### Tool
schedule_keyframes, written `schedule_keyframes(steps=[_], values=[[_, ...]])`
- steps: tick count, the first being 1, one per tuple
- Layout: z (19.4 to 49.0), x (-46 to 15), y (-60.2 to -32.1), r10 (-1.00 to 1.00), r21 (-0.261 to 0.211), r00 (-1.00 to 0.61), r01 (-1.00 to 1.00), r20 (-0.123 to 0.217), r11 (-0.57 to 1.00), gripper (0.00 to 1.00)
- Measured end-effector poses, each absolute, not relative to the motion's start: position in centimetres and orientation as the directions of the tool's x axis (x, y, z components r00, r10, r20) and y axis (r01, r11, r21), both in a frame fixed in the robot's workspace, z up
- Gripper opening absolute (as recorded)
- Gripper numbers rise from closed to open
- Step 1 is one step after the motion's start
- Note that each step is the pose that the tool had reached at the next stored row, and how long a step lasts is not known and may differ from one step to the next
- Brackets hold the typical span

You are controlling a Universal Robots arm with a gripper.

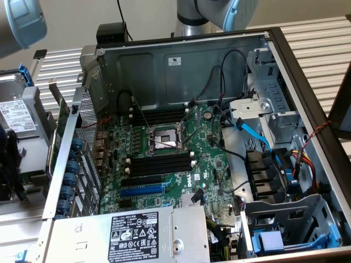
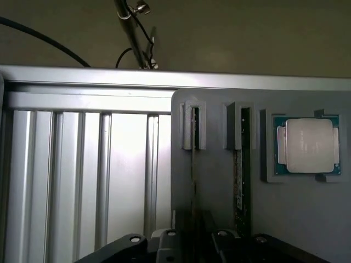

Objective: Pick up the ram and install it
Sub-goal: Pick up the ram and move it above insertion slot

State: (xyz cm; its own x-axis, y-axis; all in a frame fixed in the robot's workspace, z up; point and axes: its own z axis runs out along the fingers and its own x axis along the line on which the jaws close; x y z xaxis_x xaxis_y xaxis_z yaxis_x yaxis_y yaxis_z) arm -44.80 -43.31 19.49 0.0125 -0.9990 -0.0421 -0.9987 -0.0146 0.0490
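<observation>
Gripper [image 2: 193, 241]: low over the gray holder plate [image 2: 216, 175], in line with one stick; cannot tell whether apart, together or clamped.
Ram [image 2: 193, 164]: thin dark stick seen edge-on, standing in a narrow pocket of the holder plate; near end hidden behind the gripper body.
Second ram stick [image 2: 239, 181]: in the neighbouring pocket, just beside the first and apart from it; green board and a whitish label visible.
Processor chip [image 2: 308, 145]: lying flat in a square recess of the same plate, beyond the second stick.
Around the holder: ribbed aluminium table [image 2: 82, 175], a black cable [image 2: 44, 41] and a thin metal rod [image 2: 131, 33] behind.
Computer case [image 1: 181, 63]: open, with the green motherboard [image 1: 214, 159] exposed.
Memory slots [image 1: 159, 164]: black, empty, between the CPU socket [image 1: 164, 137] and the blue expansion slot [image 1: 141, 191].
In the way: thin black wires [image 1: 193, 123] hanging close to the socket on the exterior view's right; blue data cable [image 1: 255, 131] further right.
Power supply [image 1: 126, 235]: at the near edge of the case.
Arm [image 1: 219, 11]: behind the case.
</observation>
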Motion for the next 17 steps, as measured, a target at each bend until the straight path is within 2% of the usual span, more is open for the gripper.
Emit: schedule_keyframes(steps=[2,4,10,17], values=[[19.5,-44.8,-43.3,-0.999,0.049,0.013,-0.999,-0.042,-0.015,0.16],[19.5,-44.8,-43.3,-0.999,0.049,0.012,-0.999,-0.042,-0.015,0.14],[19.8,-44.9,-43.3,-0.999,0.049,0.012,-0.999,-0.042,-0.015,0.14],[22.1,-44.9,-43.3,-0.999,0.049,0.012,-0.999,-0.042,-0.015,0.14]])
